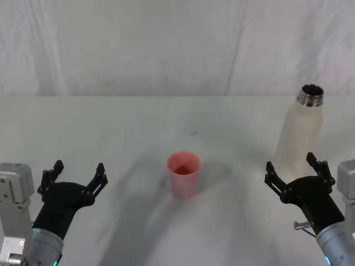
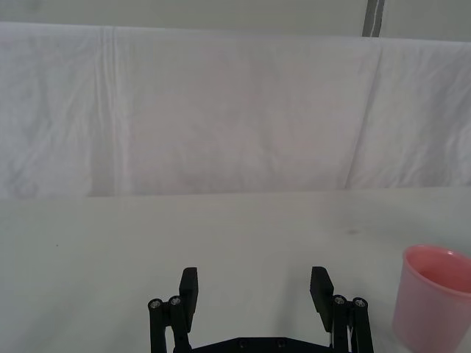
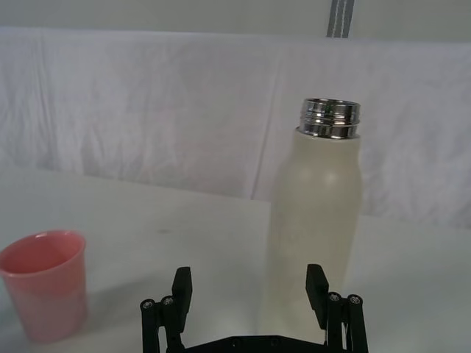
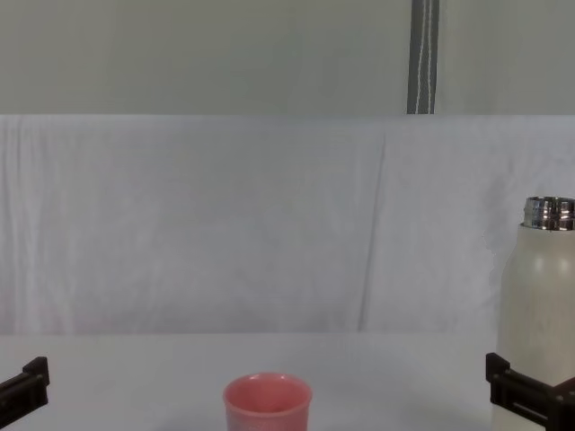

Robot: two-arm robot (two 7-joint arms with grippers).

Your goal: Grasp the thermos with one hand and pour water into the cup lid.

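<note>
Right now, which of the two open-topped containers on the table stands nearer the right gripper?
The thermos, the tall cream-white bottle with a steel neck, just beyond the open right gripper. The short pink cup lid stands mid-table.

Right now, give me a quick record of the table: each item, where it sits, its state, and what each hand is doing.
thermos: upright on the right side of the table, cap off, steel neck open
cup: upright near the middle, left of the thermos, apart from it
right hand: open, just in front of the thermos, holding nothing
left hand: open, at the left, away from both items
table: smooth white top
pouring: not yet begun
</note>
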